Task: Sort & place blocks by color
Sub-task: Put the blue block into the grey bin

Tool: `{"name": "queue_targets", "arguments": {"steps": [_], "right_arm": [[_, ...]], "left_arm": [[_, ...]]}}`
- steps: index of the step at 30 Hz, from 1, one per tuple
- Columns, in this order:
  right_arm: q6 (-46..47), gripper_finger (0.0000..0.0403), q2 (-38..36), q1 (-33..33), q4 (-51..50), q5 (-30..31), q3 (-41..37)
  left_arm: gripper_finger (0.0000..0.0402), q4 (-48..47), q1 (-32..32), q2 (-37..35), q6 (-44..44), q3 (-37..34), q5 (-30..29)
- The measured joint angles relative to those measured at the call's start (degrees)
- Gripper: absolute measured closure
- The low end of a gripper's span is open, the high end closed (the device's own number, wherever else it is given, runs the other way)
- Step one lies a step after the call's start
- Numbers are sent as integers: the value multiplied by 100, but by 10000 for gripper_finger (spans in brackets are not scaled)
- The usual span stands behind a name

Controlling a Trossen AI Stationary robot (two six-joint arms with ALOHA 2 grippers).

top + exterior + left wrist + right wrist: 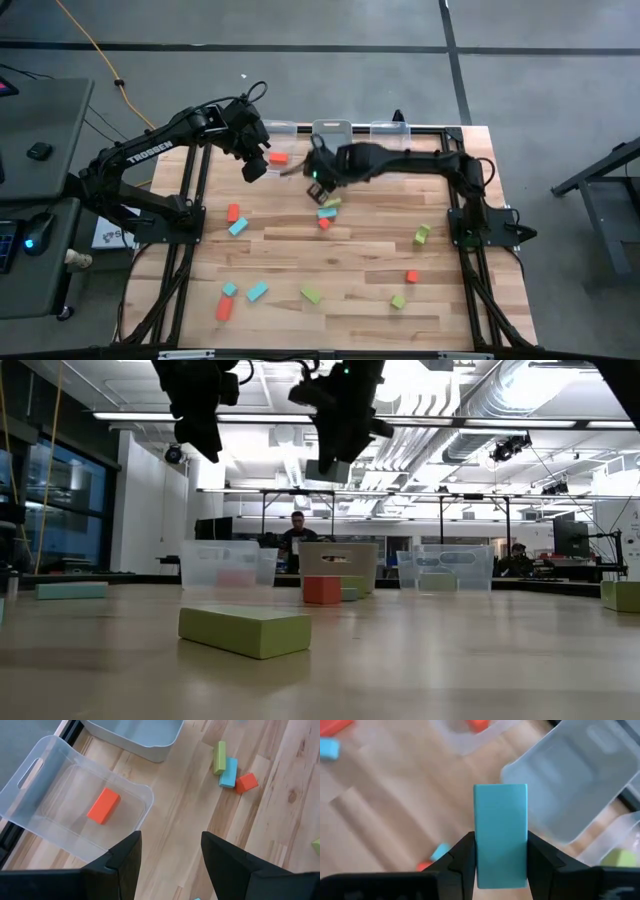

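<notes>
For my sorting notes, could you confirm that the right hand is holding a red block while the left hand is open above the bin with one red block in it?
Not quite: the right hand holds a blue block, not a red one, as the right wrist view shows. The rest stands: the left hand is open above the bin holding one red block.

light blue block (500, 835), red-orange block (103, 805), clear bin (30, 795)

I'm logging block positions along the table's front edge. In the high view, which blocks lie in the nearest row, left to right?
Red-orange bar → light blue block → light blue bar → yellow-green bar → yellow-green cube → red-orange cube.
</notes>
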Motion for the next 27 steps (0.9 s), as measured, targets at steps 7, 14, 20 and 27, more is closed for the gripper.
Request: {"name": "queue_targets", "arguments": {"steps": [7,14,20,27], "right_arm": [[-834,292,0,-811,47,-83,52],[-1411,292,87,-1493,452,-481,-56],[-1491,292,92,-1818,954,-670,-473],[-1448,292,94,-1966,1615,-1239,-1242]], "left_arm": [[218,-2,0,0,-13,0,0],[218,-3,0,2,-171,0,2],[218,0,0,2,-249,0,2],[218,29,0,2,-412,-2,-66]]}}
